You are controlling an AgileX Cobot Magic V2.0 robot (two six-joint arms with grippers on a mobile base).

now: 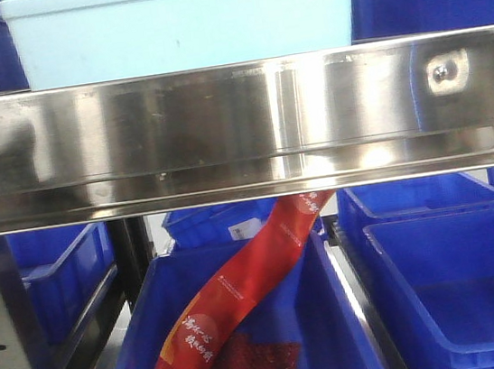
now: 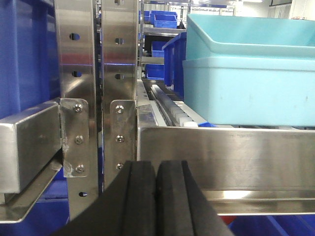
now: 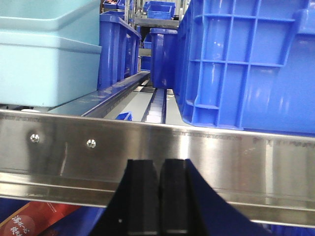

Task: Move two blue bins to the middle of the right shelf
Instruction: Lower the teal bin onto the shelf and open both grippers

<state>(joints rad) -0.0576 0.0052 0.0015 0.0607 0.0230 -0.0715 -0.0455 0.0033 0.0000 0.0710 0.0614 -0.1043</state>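
A: Shelf state?
B: Steel shelf rail [image 1: 239,126] spans the front view. Pale blue bin [image 1: 180,20] sits on the shelf behind it, dark blue crates [image 3: 246,64] beside it.
A: Second bin?
B: Only one shows. Below: dark blue crate [image 1: 337,318] holding a red packet strip [image 1: 243,294].
A: Hands?
B: Left hand [image 2: 156,196] and right hand [image 3: 160,196] both pressed closed, holding nothing, just in front of the rail.

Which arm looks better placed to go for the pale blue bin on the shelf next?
Slightly the left gripper: the pale blue bin fills more of its view. The right gripper mainly faces a dark blue crate. Both are shut in front of the shelf rail.
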